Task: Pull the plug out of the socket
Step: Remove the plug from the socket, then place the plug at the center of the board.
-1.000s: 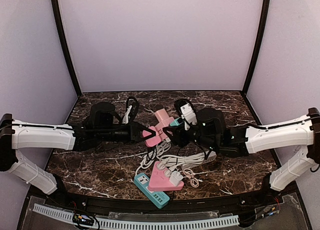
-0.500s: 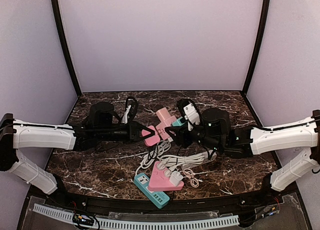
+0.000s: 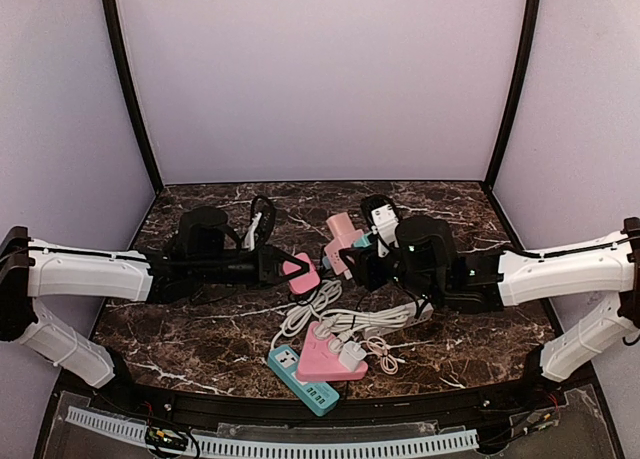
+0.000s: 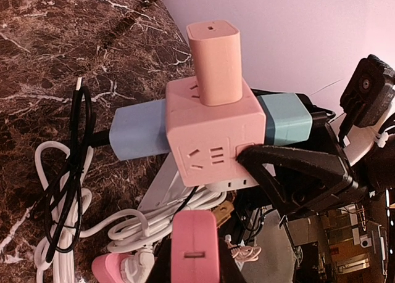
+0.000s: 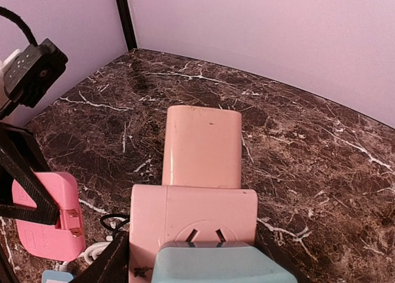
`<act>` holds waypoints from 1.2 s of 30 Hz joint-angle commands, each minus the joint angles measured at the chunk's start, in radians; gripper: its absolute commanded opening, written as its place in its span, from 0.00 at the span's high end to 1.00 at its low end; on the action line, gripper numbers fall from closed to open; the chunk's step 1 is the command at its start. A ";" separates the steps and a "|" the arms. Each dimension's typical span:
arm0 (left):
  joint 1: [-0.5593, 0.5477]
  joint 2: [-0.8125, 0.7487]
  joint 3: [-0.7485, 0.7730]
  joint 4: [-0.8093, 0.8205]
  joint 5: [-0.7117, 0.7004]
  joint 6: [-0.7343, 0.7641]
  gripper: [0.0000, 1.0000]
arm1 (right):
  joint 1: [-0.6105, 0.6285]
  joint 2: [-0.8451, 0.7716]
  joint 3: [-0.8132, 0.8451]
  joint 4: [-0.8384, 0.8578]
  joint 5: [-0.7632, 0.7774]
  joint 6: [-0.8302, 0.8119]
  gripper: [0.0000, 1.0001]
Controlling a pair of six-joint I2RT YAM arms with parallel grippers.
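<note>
holding plug (image 4: 195,252) just clear of socket (image 4: 213,135), pinched tight in left claw (image 3: 292,270), w/ right claw (image 5: 192,249) half-wide, clamped on socket's sides; prob. done w/ the pull itself, next calls for lowering plug to surface (image 3: 200,324) & letting go.

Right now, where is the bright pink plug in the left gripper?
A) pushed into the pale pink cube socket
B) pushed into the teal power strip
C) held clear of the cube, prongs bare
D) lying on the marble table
C: the left gripper holds the bright pink plug apart from the pale pink cube socket in the right gripper, its metal prongs showing.
</note>
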 commanded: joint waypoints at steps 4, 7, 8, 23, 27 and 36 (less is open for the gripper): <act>0.070 -0.124 -0.010 -0.189 -0.032 0.074 0.99 | -0.023 -0.042 0.042 0.040 0.062 0.003 1.00; 0.136 -0.178 0.036 -0.358 -0.034 0.175 0.99 | -0.027 -0.071 0.034 0.033 0.048 0.003 1.00; 0.174 -0.195 0.052 -0.467 -0.034 0.204 0.99 | -0.028 -0.081 0.032 0.031 0.042 0.003 1.00; 0.642 -0.026 0.209 -0.779 0.062 0.540 0.99 | -0.041 -0.123 0.012 0.020 -0.040 0.041 1.00; 0.736 0.002 0.139 -0.732 0.079 0.540 0.99 | -0.040 -0.128 0.017 0.019 -0.050 0.040 1.00; 0.886 0.043 0.104 -0.763 0.067 0.585 0.98 | -0.040 -0.126 0.034 0.000 -0.058 0.026 1.00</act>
